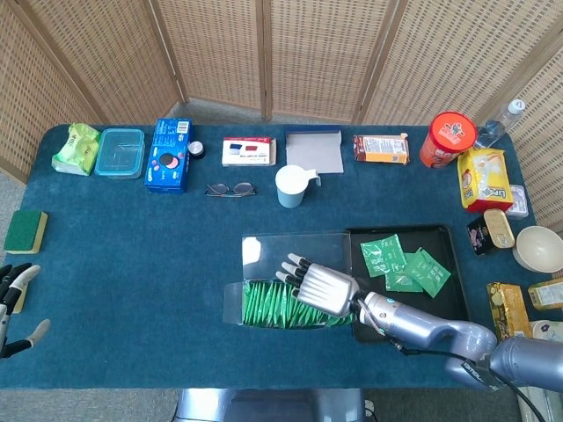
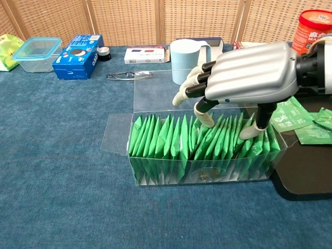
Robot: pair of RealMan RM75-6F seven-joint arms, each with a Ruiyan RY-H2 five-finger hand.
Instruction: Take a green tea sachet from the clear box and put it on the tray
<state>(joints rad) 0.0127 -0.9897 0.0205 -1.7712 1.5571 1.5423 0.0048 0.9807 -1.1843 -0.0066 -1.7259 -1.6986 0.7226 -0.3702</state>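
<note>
A clear box (image 2: 155,174) packed with upright green tea sachets (image 2: 161,137) lies in front of me, its lid flap (image 1: 290,246) folded back. My right hand (image 2: 249,78) hovers over the box's right half, palm down and fingers apart. Its fingertips (image 2: 206,120) dip between the sachet tops and the thumb touches a sachet near the right end; nothing is lifted. The same hand (image 1: 321,283) shows in the head view. The black tray (image 1: 400,230) sits right of the box with three sachets (image 1: 405,264) lying on it. My left hand (image 1: 13,303) hovers above the table's far left edge, fingers apart, holding nothing.
A light blue cup (image 2: 184,54) stands just behind the box, with glasses (image 1: 230,189) to its left. A blue biscuit box (image 1: 169,155), a lidded container (image 1: 120,151) and a green sponge (image 1: 25,231) lie on the left. Snack packs, a red tub (image 1: 450,136) and a bowl (image 1: 538,248) crowd the right edge.
</note>
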